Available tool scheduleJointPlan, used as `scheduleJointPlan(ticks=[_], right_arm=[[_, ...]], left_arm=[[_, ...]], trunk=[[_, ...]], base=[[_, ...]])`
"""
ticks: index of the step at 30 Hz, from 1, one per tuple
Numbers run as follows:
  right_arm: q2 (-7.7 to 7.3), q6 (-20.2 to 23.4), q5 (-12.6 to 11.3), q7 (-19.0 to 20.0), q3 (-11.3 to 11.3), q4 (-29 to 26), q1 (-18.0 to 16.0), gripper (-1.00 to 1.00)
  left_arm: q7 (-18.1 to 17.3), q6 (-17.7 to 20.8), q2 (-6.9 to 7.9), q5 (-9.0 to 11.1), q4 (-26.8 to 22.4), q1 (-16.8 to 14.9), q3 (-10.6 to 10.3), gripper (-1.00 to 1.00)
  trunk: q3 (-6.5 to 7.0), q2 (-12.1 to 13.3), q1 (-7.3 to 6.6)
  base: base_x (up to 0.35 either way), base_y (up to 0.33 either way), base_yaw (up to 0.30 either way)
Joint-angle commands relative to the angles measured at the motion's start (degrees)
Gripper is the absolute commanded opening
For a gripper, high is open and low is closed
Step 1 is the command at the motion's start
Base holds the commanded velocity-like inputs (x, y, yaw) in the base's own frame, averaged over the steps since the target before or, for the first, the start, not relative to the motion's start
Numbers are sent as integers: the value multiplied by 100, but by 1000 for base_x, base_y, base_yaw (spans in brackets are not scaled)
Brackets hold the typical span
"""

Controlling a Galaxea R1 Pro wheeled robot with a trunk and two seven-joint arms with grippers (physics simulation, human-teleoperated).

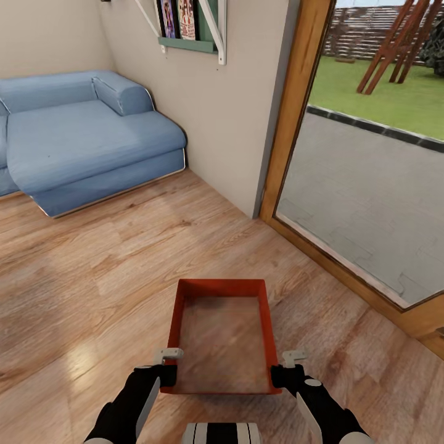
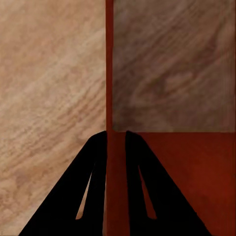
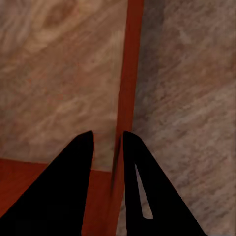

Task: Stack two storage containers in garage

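You get no readable text anywhere — book covers on wall shelf show coloured print, too small and blurred to make out.

L end effector astride container wall | wood floor beneath

so the storage container sits dead center over the wood floor, sofa off at 10 o'clock, glass door at 2, wall shelf at 12.
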Motion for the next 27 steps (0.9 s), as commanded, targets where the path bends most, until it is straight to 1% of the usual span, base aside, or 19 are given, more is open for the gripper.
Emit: scheduleJointPlan(ticks=[1,27], right_arm=[[-6,33,55,-21,-12,-11,-1,-100],[-6,33,44,-21,-12,-11,-1,-100]], left_arm=[[1,37,0,-215,-13,0,29,-100],[-16,37,16,-188,-13,1,32,-100]], trunk=[[-4,-1,-1],[-4,-1,-1]], base=[[0,0,0],[0,0,0]])
